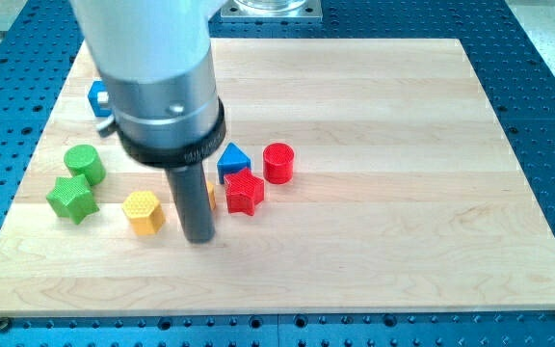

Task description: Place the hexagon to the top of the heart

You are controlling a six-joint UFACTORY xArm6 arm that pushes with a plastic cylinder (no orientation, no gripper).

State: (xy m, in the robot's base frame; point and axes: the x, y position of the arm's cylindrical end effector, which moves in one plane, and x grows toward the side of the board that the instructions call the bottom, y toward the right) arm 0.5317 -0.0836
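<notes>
The yellow hexagon point(144, 212) lies at the lower left of the wooden board point(383, 241). My tip point(198, 240) rests on the board just to the hexagon's right, with a small gap between them. A thin yellow-orange sliver of a block point(211, 194) shows behind the rod's right edge. Its shape is hidden, so I cannot tell whether it is the heart. No other heart shape is visible.
A red star point(245, 193), a blue triangle point(232, 161) and a red cylinder point(278, 162) cluster right of the rod. A green cylinder point(83, 162) and a green star point(70, 198) lie left of the hexagon. A blue block point(95, 96) is partly hidden behind the arm.
</notes>
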